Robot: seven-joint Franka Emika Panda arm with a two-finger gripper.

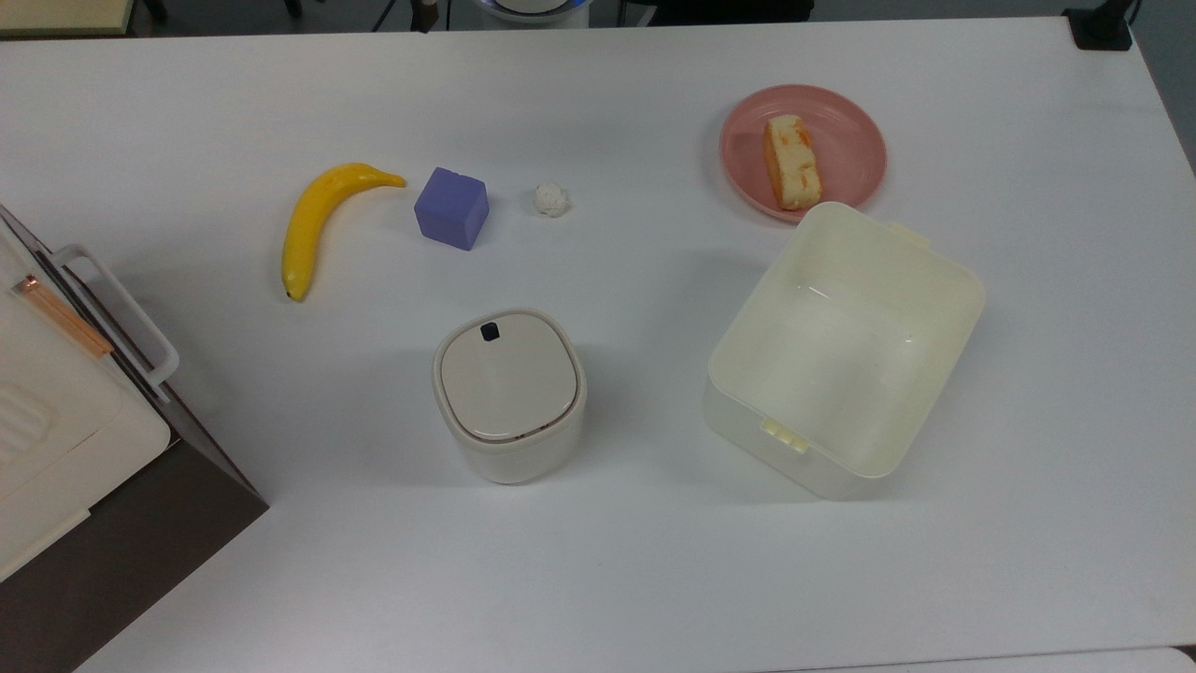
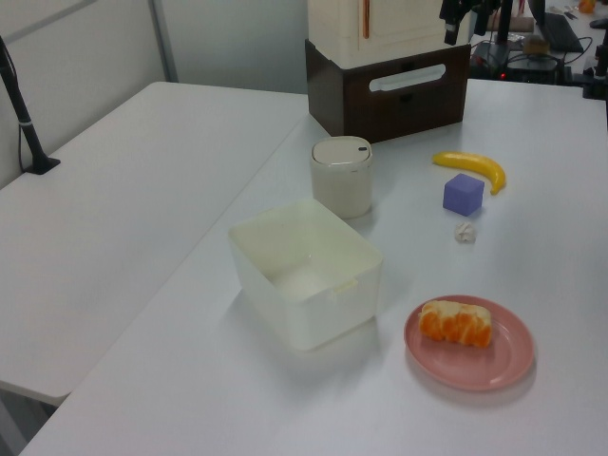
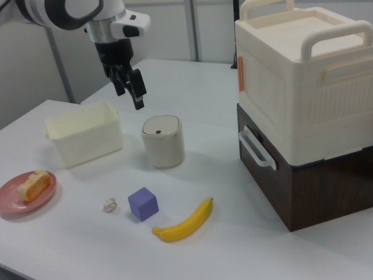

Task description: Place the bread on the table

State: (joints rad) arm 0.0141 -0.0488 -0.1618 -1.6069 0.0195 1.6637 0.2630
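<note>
The bread (image 1: 792,161) lies on a round pink plate (image 1: 846,126) at the far right of the white table (image 1: 654,561) in the top view. It is a pale-yellow slice with orange patches. The bread (image 2: 456,323) on its plate (image 2: 503,366) sits near the front of the left view. In the right view the bread (image 3: 34,184) is at the far left. My gripper (image 3: 132,97) hangs open and empty high above the table, near the table's top edge in the top view, far from the bread.
A yellow banana (image 1: 318,220), a purple cube (image 1: 452,207) and a small white ball (image 1: 550,199) lie in a row. An open cream tub (image 1: 841,350) stands beside the plate. A lidded bin (image 1: 509,393) is mid-table, and a stacked cream and brown box (image 3: 303,105) fills one end.
</note>
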